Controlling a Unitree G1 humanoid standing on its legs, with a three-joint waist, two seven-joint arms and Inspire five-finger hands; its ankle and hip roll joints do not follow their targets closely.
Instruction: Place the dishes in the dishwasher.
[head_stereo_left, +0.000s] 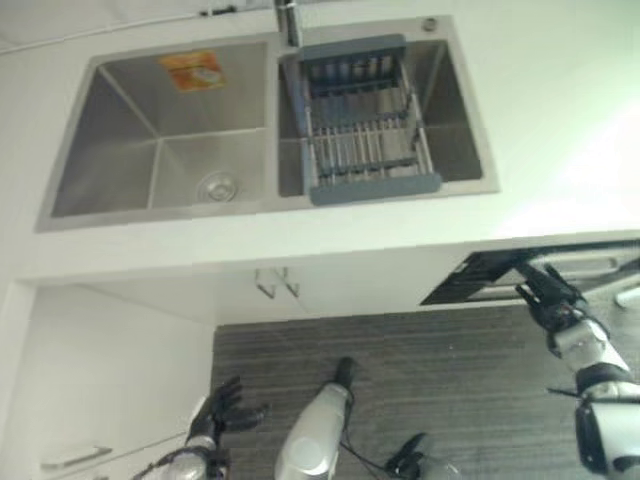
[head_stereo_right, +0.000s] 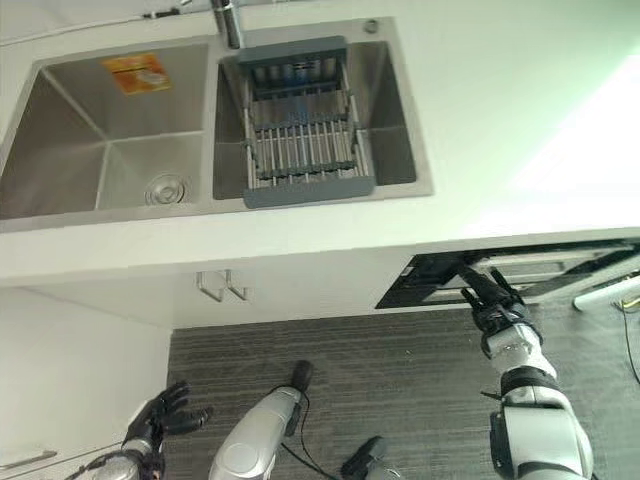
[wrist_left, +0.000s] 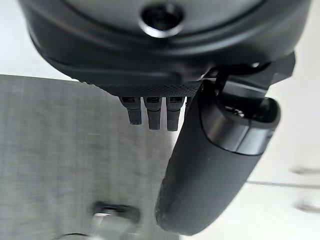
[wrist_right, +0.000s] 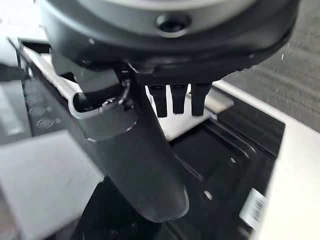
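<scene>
The dishwasher (head_stereo_left: 478, 278) sits under the white counter at the right, its door partly open on a dark inside (wrist_right: 220, 165). My right hand (head_stereo_right: 497, 305) reaches up to the door's top edge, its fingers (wrist_right: 173, 97) straight and open, holding nothing. Low at the left, my left hand (head_stereo_left: 222, 405) hangs over the dark floor with its fingers (wrist_left: 152, 112) spread and open, also holding nothing. A grey dish rack (head_stereo_left: 365, 130) spans the right basin of the steel sink (head_stereo_left: 270, 205); its bars are bare.
The left basin (head_stereo_left: 160, 150) has a drain and an orange sticker (head_stereo_left: 192, 70) on its back wall. A faucet (head_stereo_left: 289, 20) stands behind the divider. Two cabinet door handles are under the counter. White cabinets (head_stereo_left: 100, 370) flank the left; a white bar (head_stereo_right: 605, 292) lies right of the dishwasher.
</scene>
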